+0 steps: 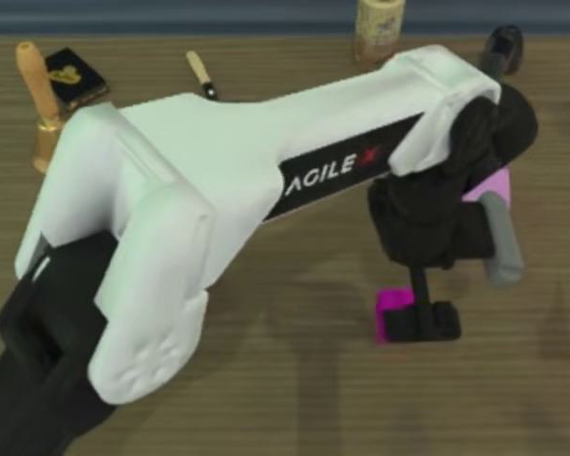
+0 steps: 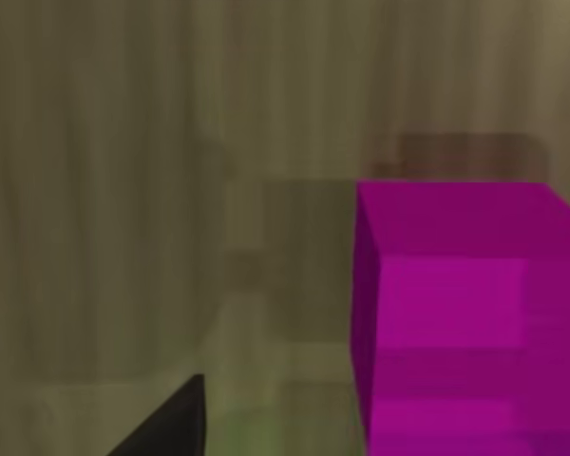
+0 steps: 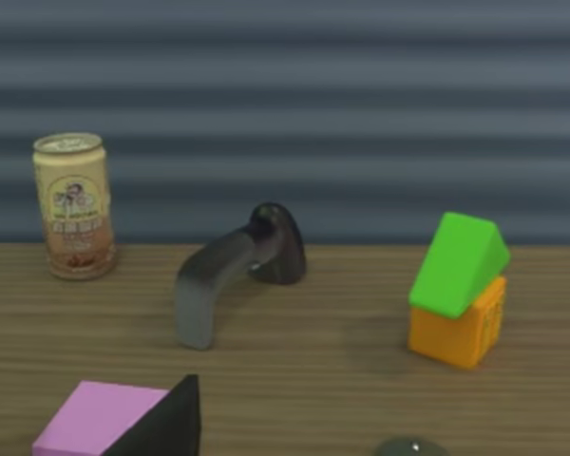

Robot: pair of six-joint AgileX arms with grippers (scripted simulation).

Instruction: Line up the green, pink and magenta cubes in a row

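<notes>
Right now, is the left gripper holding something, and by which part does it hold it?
It cannot be told. The left gripper is down at the magenta cube, but the top view does not show whether its fingers press the cube's sides. The right arm is out of view.

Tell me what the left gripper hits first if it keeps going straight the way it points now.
Probably the magenta cube: the left gripper sits right at it, and the cube fills the left wrist view close ahead. Depth is unclear, so contact isn't certain.

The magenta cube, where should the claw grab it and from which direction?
Take the magenta cube from straight above, fingers across two opposite flat side faces. It sits flat on the table, and the left claw is already right at it.
</notes>
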